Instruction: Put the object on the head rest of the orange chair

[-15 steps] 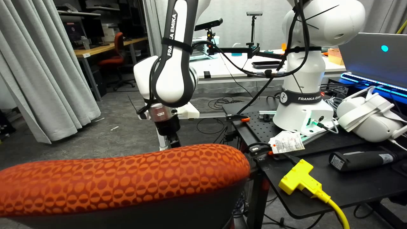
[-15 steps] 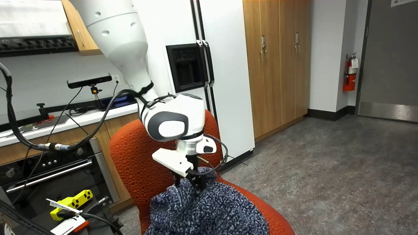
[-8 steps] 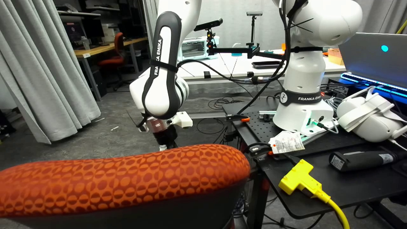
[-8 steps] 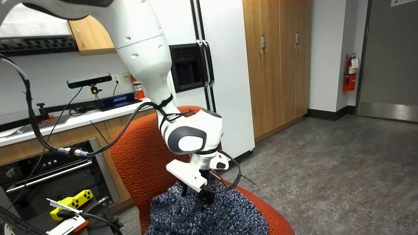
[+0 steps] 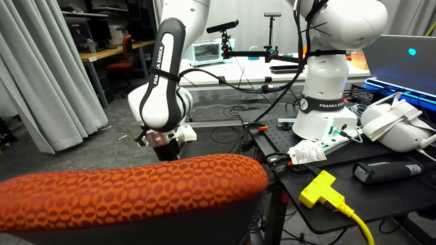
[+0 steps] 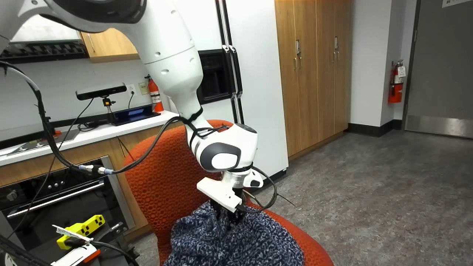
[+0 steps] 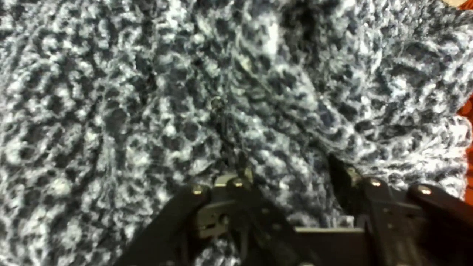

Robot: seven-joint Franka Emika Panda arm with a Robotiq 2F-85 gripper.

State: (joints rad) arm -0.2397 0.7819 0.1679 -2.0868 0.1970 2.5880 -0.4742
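Observation:
The object, a fuzzy mottled navy, black and grey-white cloth [image 6: 207, 240], lies bunched on the seat of the orange chair. It fills most of the wrist view [image 7: 111, 111]. The head rest of the orange chair, a rounded orange cushion, is close in an exterior view [image 5: 136, 190]; the chair's back rises behind the cloth in an exterior view [image 6: 166, 184]. My gripper [image 6: 226, 218] points down into the cloth. In the wrist view its jaws stand apart with a fold of cloth between them [image 7: 290, 173]. The fingertips are partly sunk in the cloth.
A black table [image 5: 340, 200] with a yellow power block [image 5: 322, 190] and a headset [image 5: 395, 119] stands beside the chair. A counter with an oven [image 6: 55, 207] and a white fridge [image 6: 255, 92] are behind. A cable [image 6: 147, 155] hangs from the arm.
The arm has moved lower and, in the exterior views, sideways over the cloth, deeper towards the seat. In the last half second it shifted only slightly. The cloth has barely moved.

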